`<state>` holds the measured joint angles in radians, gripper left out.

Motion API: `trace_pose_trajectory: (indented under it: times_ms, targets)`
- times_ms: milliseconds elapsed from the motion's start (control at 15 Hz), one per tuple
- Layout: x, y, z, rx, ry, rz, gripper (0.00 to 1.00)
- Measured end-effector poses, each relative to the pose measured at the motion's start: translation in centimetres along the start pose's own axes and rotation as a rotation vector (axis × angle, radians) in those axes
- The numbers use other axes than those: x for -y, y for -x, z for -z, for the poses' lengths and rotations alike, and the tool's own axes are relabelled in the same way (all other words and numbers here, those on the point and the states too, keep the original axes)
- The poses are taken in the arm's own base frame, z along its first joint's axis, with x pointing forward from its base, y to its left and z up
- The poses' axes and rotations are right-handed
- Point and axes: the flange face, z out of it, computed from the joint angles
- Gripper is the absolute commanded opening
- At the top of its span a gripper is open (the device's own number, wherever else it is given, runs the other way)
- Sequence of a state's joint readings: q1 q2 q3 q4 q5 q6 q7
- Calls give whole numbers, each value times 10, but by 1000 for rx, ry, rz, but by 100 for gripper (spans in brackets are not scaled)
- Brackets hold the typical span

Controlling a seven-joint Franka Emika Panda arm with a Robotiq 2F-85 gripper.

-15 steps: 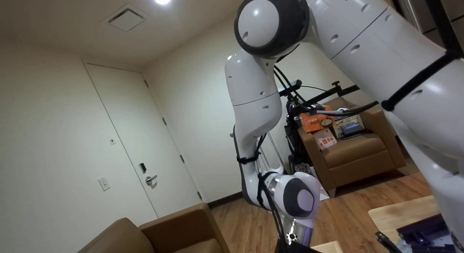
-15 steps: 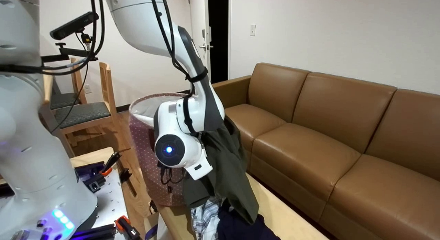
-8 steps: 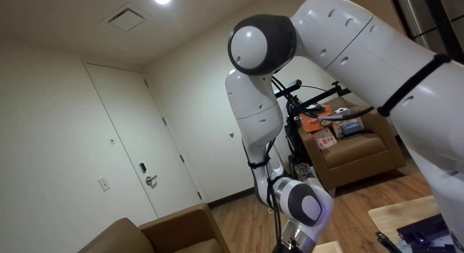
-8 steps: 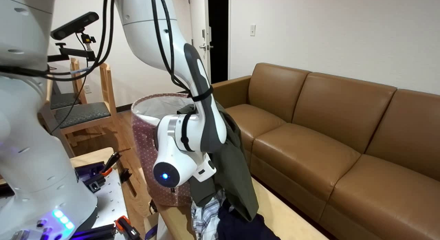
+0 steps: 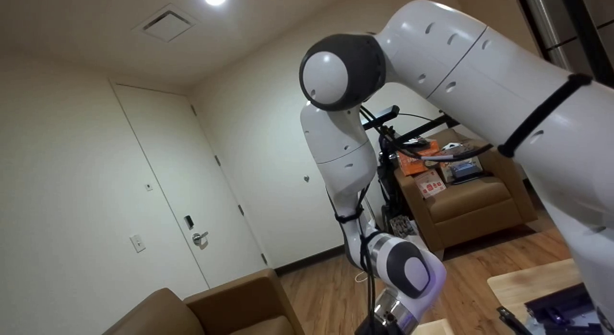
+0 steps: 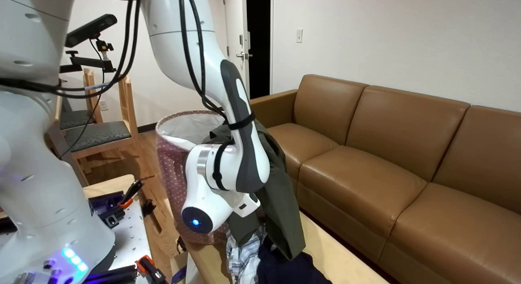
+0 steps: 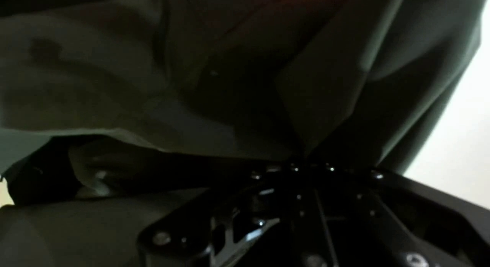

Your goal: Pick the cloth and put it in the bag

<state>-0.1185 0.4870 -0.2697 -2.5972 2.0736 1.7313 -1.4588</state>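
Carry step, I guessed — jaws closed on a pinch of green cloth (image 6: 283, 210), much of it draped outside the bag (image 6: 173, 166) beside them. Next they probably had to haul the loose part up and in, then let go. Only the wrist view showed that pinch — in an exterior view the arm (image 6: 248, 154) hid it.

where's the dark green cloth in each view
In an exterior view: dark green cloth, lower middle, partly behind the robot arm.
In an exterior view with an armchair: not visible.
Wrist view: fills most of it.
Shared landmark: the robot arm, in both exterior views.
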Motion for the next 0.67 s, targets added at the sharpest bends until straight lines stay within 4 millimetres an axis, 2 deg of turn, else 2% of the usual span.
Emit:
trace_pose_trajectory:
  times_ms: [200,400,533,667]
  targets:
    - [28,10,16,-32,-36,129,5]
    - [58,39,27,-41,-69,276,5]
    - [78,41,18,-53,-78,377,5]
    - [98,39,-2,-46,-71,480,5]
